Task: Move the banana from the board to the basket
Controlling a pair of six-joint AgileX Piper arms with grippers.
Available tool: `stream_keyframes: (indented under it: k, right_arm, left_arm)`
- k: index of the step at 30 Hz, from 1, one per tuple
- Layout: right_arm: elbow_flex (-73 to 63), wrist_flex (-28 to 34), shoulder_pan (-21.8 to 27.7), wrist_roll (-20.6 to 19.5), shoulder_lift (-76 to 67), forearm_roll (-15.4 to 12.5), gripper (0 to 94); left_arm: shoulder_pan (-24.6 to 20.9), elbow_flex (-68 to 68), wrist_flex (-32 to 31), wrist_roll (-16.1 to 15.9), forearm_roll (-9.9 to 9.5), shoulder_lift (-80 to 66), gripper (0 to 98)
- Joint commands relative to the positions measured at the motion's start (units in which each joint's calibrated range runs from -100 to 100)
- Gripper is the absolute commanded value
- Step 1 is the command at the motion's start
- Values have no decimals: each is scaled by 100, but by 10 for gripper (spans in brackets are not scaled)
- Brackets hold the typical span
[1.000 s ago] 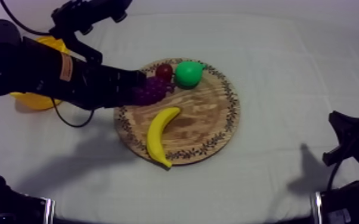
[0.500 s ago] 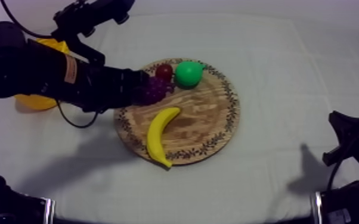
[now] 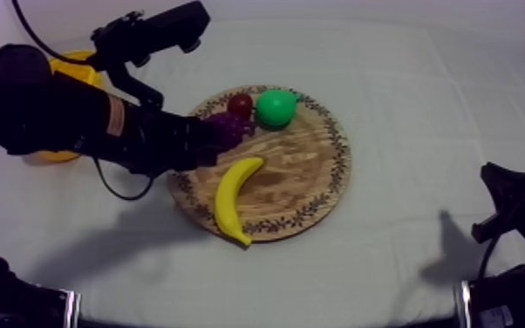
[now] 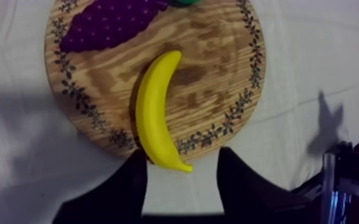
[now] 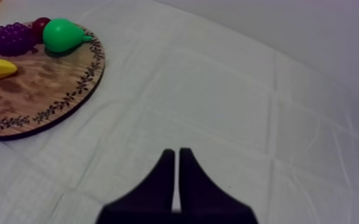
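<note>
L pincer (image 4: 182, 154) has shifted in the last sec. It has opened and sunk a little, still beside the grapes (image 4: 107, 24). Fingers are wide apart w/ nothing held. The banana lies flat on the wooden board (image 3: 314, 179), just ahead of the pincer, w/ its near tip about in line w/ the gap between my fingers. Grapes are farther ahead and off to one side.

So approx lined up for the grab. I judge I'm above it, not touching, so next is prob. lower and close. The yellow basket (image 3: 71, 62) sits behind the pincer, partly under my arm, so it's a pull-back once I've got the banana.

R pincer (image 5: 177, 156) is pressed together, empty, parked well apart from the board.
</note>
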Motion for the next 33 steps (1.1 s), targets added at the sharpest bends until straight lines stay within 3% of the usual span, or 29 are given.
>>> stream_keyframes:
  k: [1,10,19,33]
  right_arm:
    - [-3,-1,0,-2,-4,-2,5]
    - [-3,-1,0,-2,-4,-2,5]
    - [-3,-1,0,-2,-4,-2,5]
    - [-3,-1,0,-2,-4,-2,5]
  left_arm:
    - [-5,17,4,16,-5,7,476]
    - [-95,59,29,11,48,344,482]
    - [-138,-176,27,-199,285,1241,482]
    - [-64,-1336,919,-264,516,2825,480]
